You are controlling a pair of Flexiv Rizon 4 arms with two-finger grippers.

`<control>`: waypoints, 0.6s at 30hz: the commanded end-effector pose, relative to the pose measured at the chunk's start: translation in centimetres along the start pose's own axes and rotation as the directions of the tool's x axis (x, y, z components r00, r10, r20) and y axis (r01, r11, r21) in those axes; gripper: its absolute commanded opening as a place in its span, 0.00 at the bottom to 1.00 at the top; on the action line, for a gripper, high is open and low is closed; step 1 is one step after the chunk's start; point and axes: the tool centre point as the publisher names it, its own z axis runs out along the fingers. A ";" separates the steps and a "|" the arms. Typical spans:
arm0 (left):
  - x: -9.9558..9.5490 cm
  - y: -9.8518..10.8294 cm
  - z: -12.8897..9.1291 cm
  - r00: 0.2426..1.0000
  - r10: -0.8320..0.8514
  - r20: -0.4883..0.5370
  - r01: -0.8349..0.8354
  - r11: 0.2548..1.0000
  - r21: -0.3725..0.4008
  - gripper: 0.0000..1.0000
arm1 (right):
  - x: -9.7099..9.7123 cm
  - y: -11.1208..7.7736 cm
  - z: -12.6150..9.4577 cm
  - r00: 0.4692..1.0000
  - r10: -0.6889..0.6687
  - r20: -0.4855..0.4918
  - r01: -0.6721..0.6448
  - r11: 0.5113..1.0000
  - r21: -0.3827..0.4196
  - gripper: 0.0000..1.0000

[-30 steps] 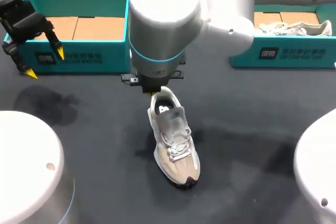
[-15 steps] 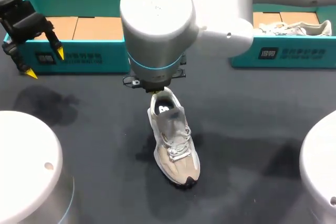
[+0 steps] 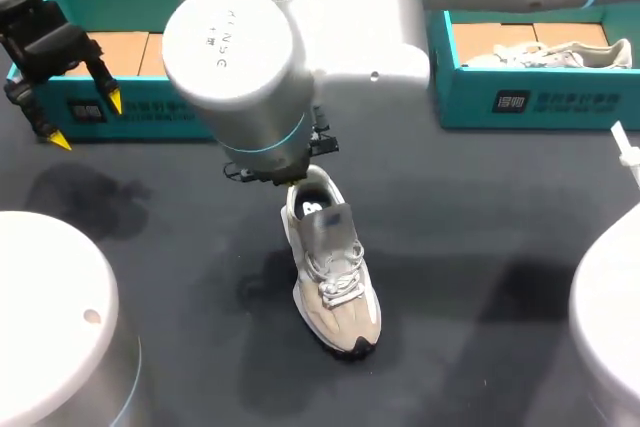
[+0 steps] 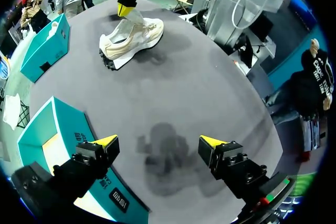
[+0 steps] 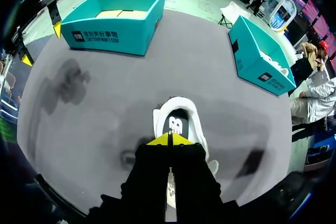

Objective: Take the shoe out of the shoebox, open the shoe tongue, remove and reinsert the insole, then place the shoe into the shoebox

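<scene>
The white and beige lace-up shoe (image 3: 335, 282) stood upright on its sole on the dark grey table (image 3: 480, 217). It was outside both boxes and near the table's middle. Its black-tipped toe pointed toward the robot and its heel toward the far edge. The shoe's opening faced upward, and a black insole (image 5: 176, 124) bearing a white mark lay inside it.

The right gripper (image 5: 169, 140) was positioned over the shoe's opening, on an arm that entered from the right and reached past the middle. Its two yellow tips were pressed together with only a hairline between them. Whether anything thin was pinched there could not be determined. In the left wrist view the same gripper (image 4: 124, 9) sat at the shoe's upper edge, but contact could not be confirmed.

The left gripper (image 4: 158, 142) was well apart from the shoe, at the table's far left. Its fingers were spread wide over bare table surface. It was just in front of the open teal cardboard shoebox (image 3: 150, 107), whose plain brown floor was exposed.

A second teal shoebox (image 3: 540, 102) stood at the far right. It contained another pale shoe (image 3: 560, 52) lying on its side.
</scene>
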 end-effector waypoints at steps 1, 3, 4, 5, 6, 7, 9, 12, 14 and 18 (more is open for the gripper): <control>0.0 0.0 0.0 1.000 0.000 -0.001 0.000 1.000 -0.003 1.00 | 1.1 -0.6 1.6 0.994 0.007 0.111 -0.001 0.999 -0.050 0.00; 0.0 0.0 0.0 1.000 0.000 -0.001 0.000 1.000 -0.003 1.00 | 1.0 -0.7 3.0 0.992 0.000 0.124 0.004 1.000 -0.030 0.00; 0.0 0.0 0.0 1.000 0.000 -0.001 0.000 1.000 -0.003 1.00 | 1.1 -0.7 3.5 0.992 -0.026 0.125 0.032 0.999 -0.043 0.00; 0.0 0.0 0.0 1.000 0.000 -0.001 0.000 1.000 -0.003 1.00 | 1.1 -0.7 4.1 0.990 -0.039 0.133 0.042 0.999 -0.022 0.00; 0.0 0.0 0.0 1.000 0.000 -0.001 0.000 1.000 -0.003 1.00 | 1.0 -0.8 4.7 0.990 -0.041 0.132 0.044 0.999 -0.024 0.00; 0.0 0.0 0.0 1.000 0.000 -0.001 0.000 1.000 -0.003 1.00 | 0.8 -0.9 5.2 0.990 -0.053 0.130 0.056 0.998 -0.024 0.00; 0.0 0.0 0.0 1.000 0.000 -0.001 0.000 1.000 -0.003 1.00 | 0.4 -0.9 6.2 0.991 -0.055 0.124 0.058 0.998 -0.018 0.00; 0.0 0.0 0.0 1.000 0.000 -0.001 0.000 1.000 -0.003 1.00 | -0.3 -0.9 7.3 0.989 -0.061 0.134 0.061 0.998 0.003 0.00; 0.0 0.0 0.0 1.000 0.000 -0.001 0.000 1.000 -0.003 1.00 | -0.9 -0.8 8.0 0.988 -0.059 0.140 0.058 0.998 0.014 0.00; 0.0 0.0 0.0 1.000 0.000 -0.001 0.000 1.000 -0.003 1.00 | -1.9 -1.0 9.4 0.989 -0.062 0.135 0.059 0.998 0.023 0.00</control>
